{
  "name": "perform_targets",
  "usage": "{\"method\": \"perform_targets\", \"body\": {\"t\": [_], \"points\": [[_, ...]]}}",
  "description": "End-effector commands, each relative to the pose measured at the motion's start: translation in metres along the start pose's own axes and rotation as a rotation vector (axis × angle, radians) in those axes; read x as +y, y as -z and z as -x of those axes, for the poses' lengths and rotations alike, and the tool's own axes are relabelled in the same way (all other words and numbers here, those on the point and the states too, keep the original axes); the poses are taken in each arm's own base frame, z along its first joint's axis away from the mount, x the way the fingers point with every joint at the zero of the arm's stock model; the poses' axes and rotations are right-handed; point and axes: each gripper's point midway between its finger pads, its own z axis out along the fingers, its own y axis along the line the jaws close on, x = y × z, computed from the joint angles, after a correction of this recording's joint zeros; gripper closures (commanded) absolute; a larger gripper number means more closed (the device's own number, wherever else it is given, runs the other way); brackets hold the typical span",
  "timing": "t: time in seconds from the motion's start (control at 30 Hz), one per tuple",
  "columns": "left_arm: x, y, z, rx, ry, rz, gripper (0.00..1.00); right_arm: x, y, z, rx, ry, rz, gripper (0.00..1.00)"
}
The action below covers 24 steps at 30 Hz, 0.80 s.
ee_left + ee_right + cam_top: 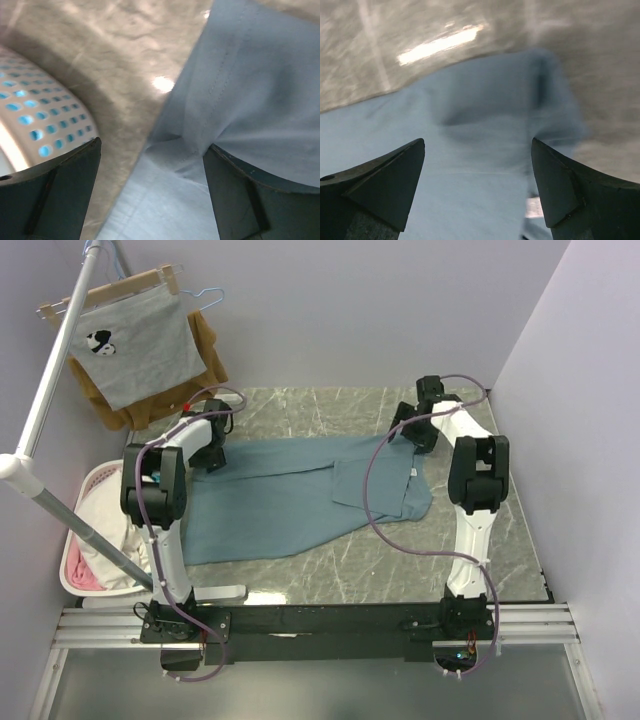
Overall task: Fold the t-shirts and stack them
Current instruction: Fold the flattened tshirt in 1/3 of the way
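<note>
The teal-blue t-shirt lies spread, partly folded, on the marble table. The left fingers stand apart over its edge (perforated laundry basket alongside). The right fingers are likewise apart above the cloth.

Bare tabletop lies open at front right; laundry basket and rack pole crowd the left.
</note>
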Motion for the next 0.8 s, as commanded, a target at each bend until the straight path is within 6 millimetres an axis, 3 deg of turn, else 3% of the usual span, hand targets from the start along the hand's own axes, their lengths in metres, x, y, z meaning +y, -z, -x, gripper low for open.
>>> {"method": "perform_targets", "body": {"t": [0.0, 0.13, 0.23, 0.3, 0.33, 0.37, 0.4, 0.43, 0.47, 0.5, 0.53, 0.57, 0.6, 0.63, 0.67, 0.7, 0.77], "points": [[0.036, 0.005, 0.009, -0.024, -0.018, 0.194, 0.12, -0.041, -0.003, 0.001, 0.032, -0.069, -0.125, 0.07], [0.047, 0.009, 0.017, -0.054, -0.007, 0.253, 0.12, -0.06, 0.002, 0.012, -0.003, -0.086, -0.178, 0.07], [0.055, 0.018, 0.028, -0.089, 0.053, 0.282, 0.13, -0.06, 0.015, 0.024, -0.061, -0.06, -0.181, 0.07], [0.044, 0.025, 0.036, -0.104, 0.084, 0.186, 0.14, -0.054, 0.02, 0.024, -0.089, -0.051, -0.139, 0.06], [0.038, 0.029, 0.038, -0.106, 0.096, 0.145, 0.14, -0.049, 0.033, 0.03, -0.12, -0.056, -0.121, 0.06], [0.023, 0.035, 0.036, -0.085, 0.094, 0.048, 0.15, -0.046, 0.037, 0.029, -0.124, -0.06, -0.102, 0.06], [0.014, 0.049, 0.047, -0.124, 0.127, -0.03, 0.16, -0.047, 0.038, 0.024, -0.125, -0.075, -0.101, 0.06], [0.007, 0.055, 0.046, -0.125, 0.127, -0.086, 0.16, -0.044, 0.051, 0.027, -0.151, -0.081, -0.09, 0.06], [-0.015, 0.068, 0.043, -0.106, 0.111, -0.215, 0.16, -0.044, 0.055, 0.023, -0.155, -0.092, -0.087, 0.06], [-0.021, 0.088, 0.048, -0.136, 0.115, -0.296, 0.15, -0.045, 0.052, 0.008, -0.127, -0.116, -0.074, 0.06], [-0.036, 0.097, 0.046, -0.152, 0.109, -0.379, 0.14, -0.043, 0.065, 0.007, -0.149, -0.129, -0.06, 0.06], [-0.045, 0.12, 0.047, -0.183, 0.092, -0.463, 0.12, -0.042, 0.069, -0.001, -0.145, -0.138, -0.044, 0.06], [-0.062, 0.135, 0.039, -0.166, 0.063, -0.573, 0.11, -0.046, 0.062, -0.024, -0.109, -0.156, -0.034, 0.06], [-0.072, 0.142, 0.035, -0.181, 0.054, -0.63, 0.11, -0.043, 0.078, -0.027, -0.142, -0.162, -0.009, 0.06], [-0.082, 0.159, 0.03, -0.197, 0.036, -0.689, 0.09, -0.044, 0.081, -0.036, -0.145, -0.168, -0.003, 0.06], [-0.095, 0.172, 0.022, -0.183, 0.01, -0.775, 0.09, -0.05, 0.074, -0.06, -0.115, -0.18, -0.007, 0.06], [-0.116, 0.183, 0.006, -0.183, -0.031, -0.845, 0.09, -0.052, 0.09, -0.074, -0.142, -0.188, 0.001, 0.06]]}}
